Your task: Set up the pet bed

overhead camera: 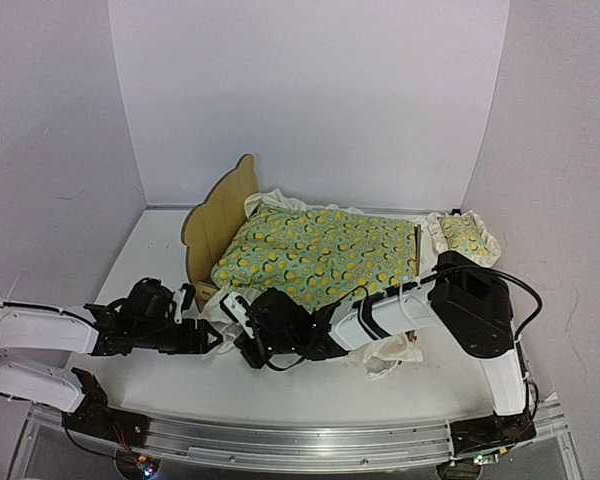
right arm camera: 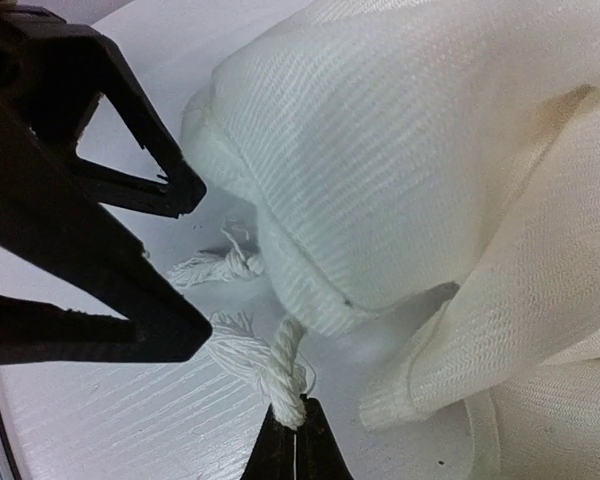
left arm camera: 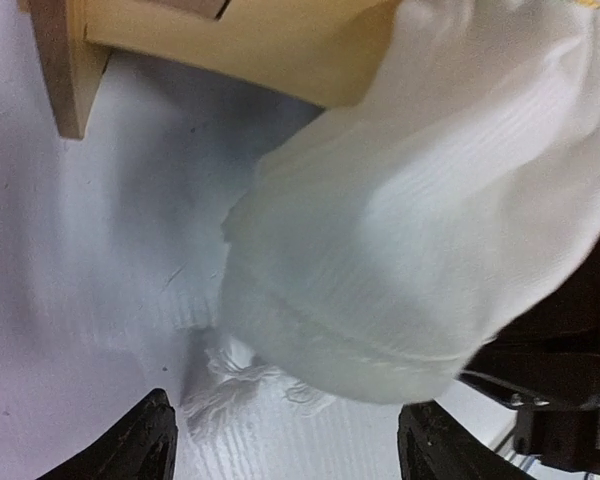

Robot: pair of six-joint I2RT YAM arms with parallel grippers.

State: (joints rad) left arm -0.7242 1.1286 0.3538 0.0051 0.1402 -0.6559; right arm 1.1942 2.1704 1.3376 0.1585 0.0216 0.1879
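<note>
As left claw (overhead camera: 206, 338) gapes, right claw (right arm camera: 298, 440) pinching cord (right arm camera: 283, 368), pet bed (overhead camera: 220, 215) seemingly assembled

Three plain panels close in the scene: a back wall (overhead camera: 310, 90) straight ahead, with a left wall (overhead camera: 50, 140) and a right wall (overhead camera: 565, 150) angling toward the viewer. All are a matte, pale lavender-white. They meet a white surface (overhead camera: 155, 245) in sharp corners. A brushed aluminium rail (overhead camera: 310, 438) runs along its near edge. Close up, the surface shows a fine ribbed grain and a few thin dark scuffs. The light is soft and even, leaving only faint grey shadows.
</note>
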